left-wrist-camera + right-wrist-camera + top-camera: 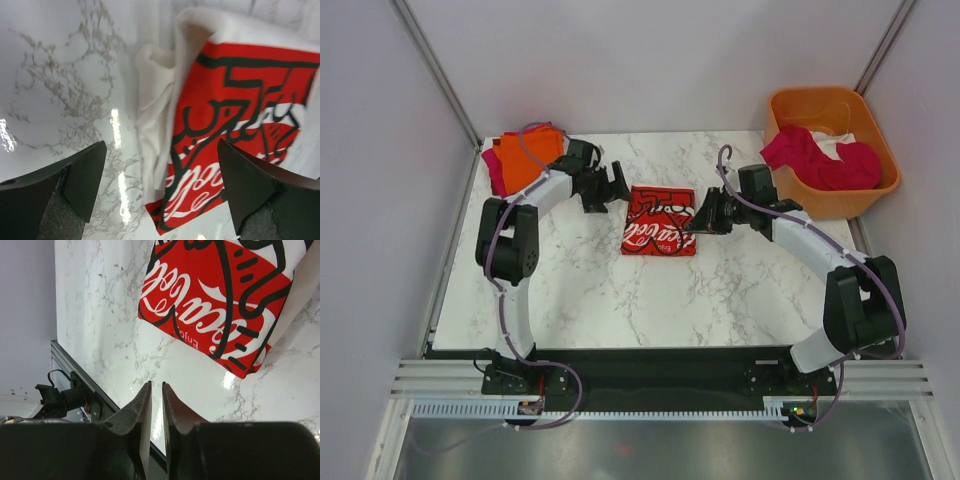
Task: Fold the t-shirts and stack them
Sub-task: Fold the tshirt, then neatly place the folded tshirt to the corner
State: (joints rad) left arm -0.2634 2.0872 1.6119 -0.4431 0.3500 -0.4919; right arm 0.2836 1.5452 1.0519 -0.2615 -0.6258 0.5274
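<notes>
The marble table (580,290) carries everything. At its far right corner sits an orange tub (835,205) with a magenta-red shirt (810,155) and a white one (842,143) heaped inside. At the far left corner lies the stack, an orange shirt (525,155) on top.

The logo shirt (660,222) lies folded into a rectangle at mid-table, nearer the far edge. It looks ready to go onto the stack.

The left gripper (617,187) is just beside the shirt's left edge, fingers spread wide and holding nothing. The right gripper (695,218) is at the right edge, fingers nearly pressed together and empty.

To move it well, pinch every layer. The left wrist view shows loose white cloth bunched along that edge, so bite past it. Lift both sides level so the fold keeps.
</notes>
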